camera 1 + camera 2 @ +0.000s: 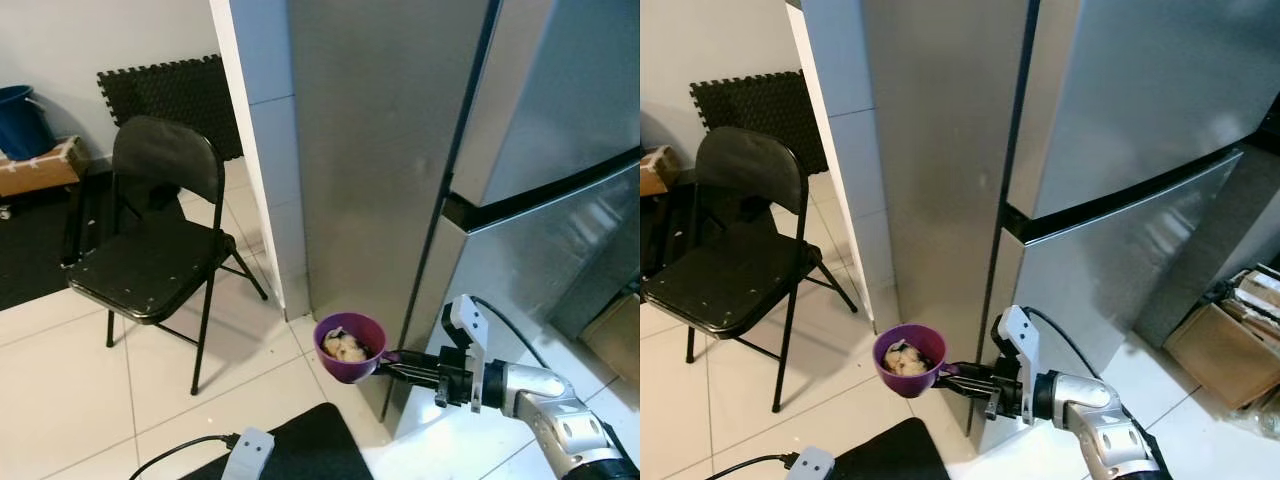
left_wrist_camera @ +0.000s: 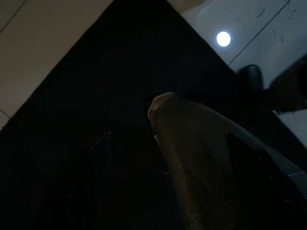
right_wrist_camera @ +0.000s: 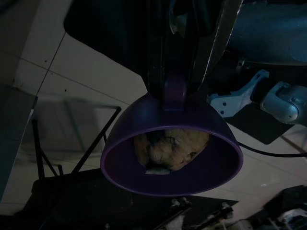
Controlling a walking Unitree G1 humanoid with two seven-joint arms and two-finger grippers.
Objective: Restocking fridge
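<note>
One purple bowl (image 1: 350,347) of loose food — right gripper (image 1: 392,364) clamps its rim tab. Light, rigid, spillable — keep level beside the shut fridge (image 1: 420,150).

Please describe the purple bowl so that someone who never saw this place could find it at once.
Start at the tall steel fridge, whose doors are shut. Low before its corner, above the pale tiled floor, the right gripper holds the purple bowl by a tab on its side. It is the one purple thing here, with pale food inside.
</note>
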